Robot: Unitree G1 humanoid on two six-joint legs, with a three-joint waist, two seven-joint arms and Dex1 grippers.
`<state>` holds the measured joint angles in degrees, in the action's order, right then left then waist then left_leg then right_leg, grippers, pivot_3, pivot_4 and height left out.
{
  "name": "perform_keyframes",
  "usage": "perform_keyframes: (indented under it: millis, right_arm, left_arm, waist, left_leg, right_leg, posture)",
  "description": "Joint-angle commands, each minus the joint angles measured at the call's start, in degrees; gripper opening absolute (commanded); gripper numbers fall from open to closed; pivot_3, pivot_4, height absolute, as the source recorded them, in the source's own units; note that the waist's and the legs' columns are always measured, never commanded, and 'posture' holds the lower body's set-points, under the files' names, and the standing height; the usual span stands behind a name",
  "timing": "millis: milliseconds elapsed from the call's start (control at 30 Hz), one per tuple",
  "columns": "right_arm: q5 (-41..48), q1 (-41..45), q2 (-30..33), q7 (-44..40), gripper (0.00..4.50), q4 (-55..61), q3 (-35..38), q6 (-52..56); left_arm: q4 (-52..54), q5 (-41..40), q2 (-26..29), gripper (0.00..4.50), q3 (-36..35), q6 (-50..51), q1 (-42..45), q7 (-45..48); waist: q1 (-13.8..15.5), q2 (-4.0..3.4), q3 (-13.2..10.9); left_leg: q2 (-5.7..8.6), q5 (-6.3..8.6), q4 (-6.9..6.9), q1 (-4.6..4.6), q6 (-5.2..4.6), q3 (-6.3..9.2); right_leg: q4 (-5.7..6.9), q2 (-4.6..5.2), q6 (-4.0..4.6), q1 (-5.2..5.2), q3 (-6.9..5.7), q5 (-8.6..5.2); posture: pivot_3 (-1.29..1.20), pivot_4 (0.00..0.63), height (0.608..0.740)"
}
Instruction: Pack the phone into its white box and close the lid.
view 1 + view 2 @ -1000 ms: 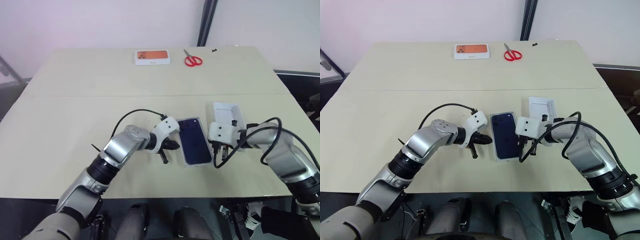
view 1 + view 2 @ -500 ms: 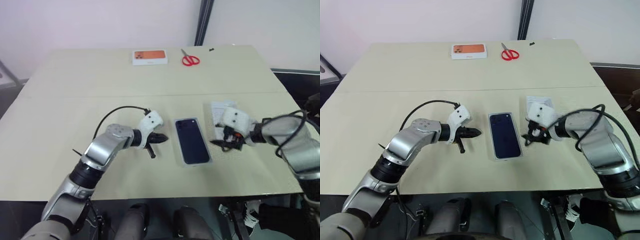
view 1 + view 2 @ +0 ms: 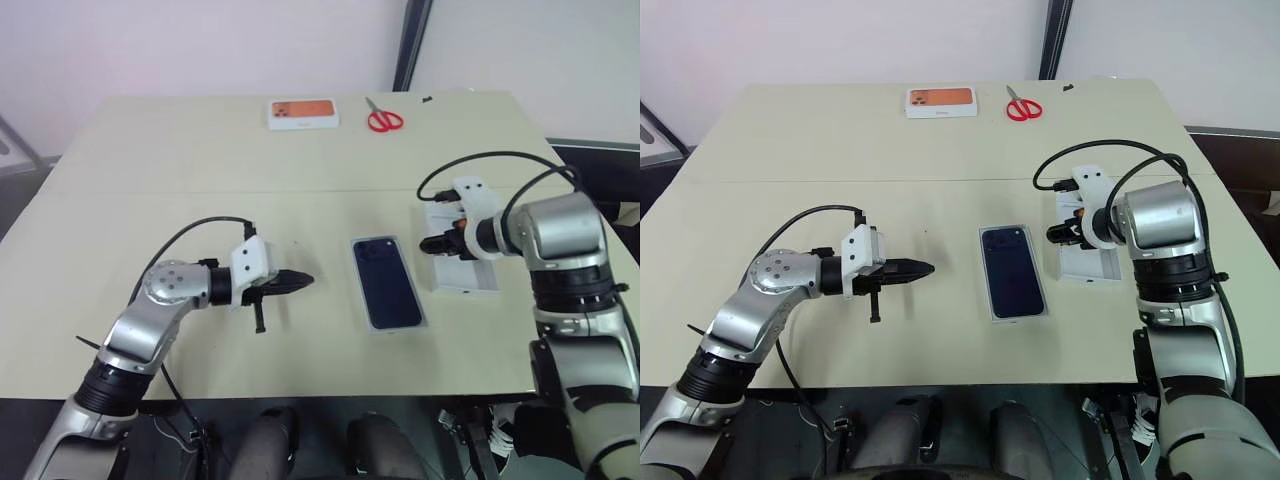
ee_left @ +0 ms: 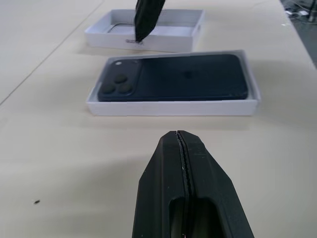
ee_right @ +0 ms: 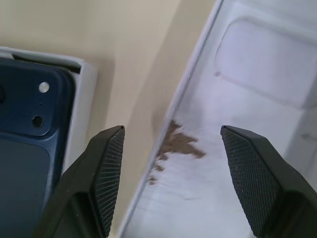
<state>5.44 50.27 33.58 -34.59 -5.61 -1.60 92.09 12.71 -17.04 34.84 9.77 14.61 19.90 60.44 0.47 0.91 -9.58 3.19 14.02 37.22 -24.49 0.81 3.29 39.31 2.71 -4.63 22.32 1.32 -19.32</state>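
The phone (image 3: 1012,271) is seen lying back-up inside the white box (image 4: 173,107) near the middle of the table (image 3: 840,150), its long axis running from the near edge toward the far edge and its camera cluster at the far end. The lid (image 3: 1088,262) is laid open side up just to the right, parallel to the box. The right gripper (image 5: 173,183) is held over the lid's left wall with its fingers spread wide, nothing gripped. The left gripper (image 3: 923,268), fingers pressed together and empty, is pointed level at the box from well to its left.
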Motion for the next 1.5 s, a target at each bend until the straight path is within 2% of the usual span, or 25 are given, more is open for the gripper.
perform_keyframes:
  millis: [33,100,267,400,600,667,733,867,900,967,1133,1300,1400,1500]
  right_arm:
    - [2.0,1.8,-0.9,2.3,3.01,-1.3,0.5,0.4]
    - [2.7,1.8,-1.8,3.9,2.48,-2.5,1.1,0.4]
    - [5.4,2.3,-2.3,6.9,0.02,-3.7,2.3,0.4]
    - [9.0,4.1,-2.4,7.8,0.02,-2.7,6.5,0.4]
    - [20.9,5.1,-2.7,2.5,0.02,6.2,13.6,0.4]
    - [38.2,2.5,-4.3,1.6,0.02,8.7,16.7,0.4]
    - [55.0,-0.7,-5.9,5.5,0.02,9.2,17.5,0.4]
    - [83.5,-4.8,-6.3,21.7,0.02,4.9,14.0,-0.6]
    - [94.6,-7.1,-4.0,28.6,0.02,5.3,9.3,-5.8]
    - [106.0,-10.9,-2.7,37.2,0.02,6.7,3.4,-12.5]
    - [107.6,-19.2,-7.8,48.4,0.02,10.5,0.6,-19.7]
    - [107.6,-24.1,-14.9,65.8,0.02,13.1,3.7,-26.6]
    - [107.6,-23.7,-15.6,68.2,0.97,14.5,6.1,-27.4]
    - [107.6,-21.0,-13.5,66.4,2.46,14.8,7.7,-26.4]
  left_arm:
    - [2.6,-0.8,-0.1,0.00,-0.7,-1.0,-0.6,-0.2]
    - [2.9,-1.0,-0.5,0.00,-0.9,-1.0,-1.1,-0.6]
    - [3.3,-1.3,-0.9,0.00,-1.4,-0.8,-1.8,-1.2]
    - [2.8,-1.1,-0.5,0.00,-2.7,-0.1,-3.0,-2.6]
    - [1.2,-2.0,-0.3,0.00,-7.6,0.3,-5.1,-5.9]
    - [-1.0,-2.7,-0.6,0.00,-10.4,1.1,-5.3,-7.9]
    - [-2.8,-2.9,-0.5,0.00,-12.0,1.4,-5.2,-8.9]
    - [-4.3,-2.6,0.0,0.00,-12.4,1.1,-3.9,-8.8]
    - [-4.6,-2.6,0.1,0.00,-12.5,1.0,-3.5,-8.8]
    - [-5.0,-2.6,0.2,0.00,-12.6,0.8,-2.7,-8.7]
    - [-4.7,-2.2,-0.2,0.00,-11.1,0.6,-1.5,-8.4]
    - [-3.4,-1.9,-2.1,0.00,-7.7,1.2,-0.4,-7.9]
    - [-2.8,-1.4,-3.5,0.00,-5.0,1.4,0.2,-7.6]
    - [-2.9,-0.8,-4.5,0.00,-2.8,1.8,1.0,-7.5]
  waist:
    - [-0.1,0.00,0.0]
    - [-0.5,0.00,0.0]
    - [-1.3,0.00,0.0]
    - [-1.3,-0.01,0.0]
    - [-1.4,-0.03,0.0]
    - [-1.4,-0.02,0.0]
    - [-1.4,-0.01,0.0]
    - [-1.2,-0.01,0.0]
    - [-1.2,-0.01,0.0]
    - [-1.2,0.02,0.0]
    - [-1.7,0.02,0.0]
    - [-1.6,0.01,0.0]
    - [-1.2,0.01,0.0]
    - [-1.4,0.00,0.0]
  left_leg:
    - [0.00,0.01,0.00,0.00,-0.01,0.00]
    - [0.00,0.01,0.00,0.00,-0.02,-0.01]
    - [0.00,0.02,-0.03,0.01,-0.04,0.01]
    - [0.00,0.02,-0.04,0.01,-0.05,0.01]
    - [-0.02,0.03,-0.10,0.01,-0.06,0.02]
    - [-0.02,0.03,-0.08,0.01,-0.07,0.02]
    - [-0.03,0.04,-0.07,0.03,-0.08,0.03]
    - [-0.04,0.06,0.01,0.00,-0.13,0.03]
    - [-0.03,0.06,0.03,0.00,-0.14,0.02]
    - [-0.03,0.07,0.07,-0.01,-0.15,0.05]
    - [-0.06,0.08,0.04,-0.01,-0.17,0.03]
    - [-0.06,0.07,0.03,-0.01,-0.17,0.03]
    - [-0.05,0.07,0.07,-0.01,-0.16,0.03]
    - [-0.04,0.07,0.09,-0.01,-0.16,0.03]
  right_leg:
    - [0.00,0.00,0.00,0.00,0.00,0.00]
    - [0.01,-0.01,0.00,-0.01,0.00,0.00]
    - [0.07,-0.03,-0.01,0.02,-0.02,0.00]
    - [0.09,-0.04,-0.01,0.04,-0.01,0.00]
    - [0.14,-0.07,-0.01,0.10,-0.01,0.00]
    - [0.12,-0.06,-0.01,0.07,-0.01,0.00]
    - [0.11,-0.06,-0.01,0.02,-0.02,0.00]
    - [0.09,-0.03,-0.01,-0.04,-0.05,0.00]
    - [0.08,-0.02,-0.01,-0.05,-0.05,0.00]
    - [0.06,-0.01,-0.02,-0.08,-0.09,0.00]
    - [0.06,-0.06,-0.02,-0.08,-0.08,0.00]
    - [0.07,-0.07,-0.02,-0.05,-0.06,0.00]
    - [0.06,-0.06,-0.03,-0.08,-0.07,0.00]
    - [0.06,-0.06,-0.03,-0.08,-0.06,0.00]
  posture:
    - [0.00,0.150,0.740]
    - [0.00,0.150,0.740]
    - [0.00,0.150,0.740]
    - [0.00,0.150,0.740]
    - [0.00,0.150,0.740]
    - [0.00,0.150,0.740]
    - [0.00,0.150,0.740]
    - [0.00,0.150,0.740]
    - [0.00,0.150,0.740]
    - [0.00,0.150,0.740]
    - [0.00,0.150,0.740]
    - [0.00,0.150,0.740]
    - [0.00,0.150,0.740]
    - [0.00,0.150,0.740]
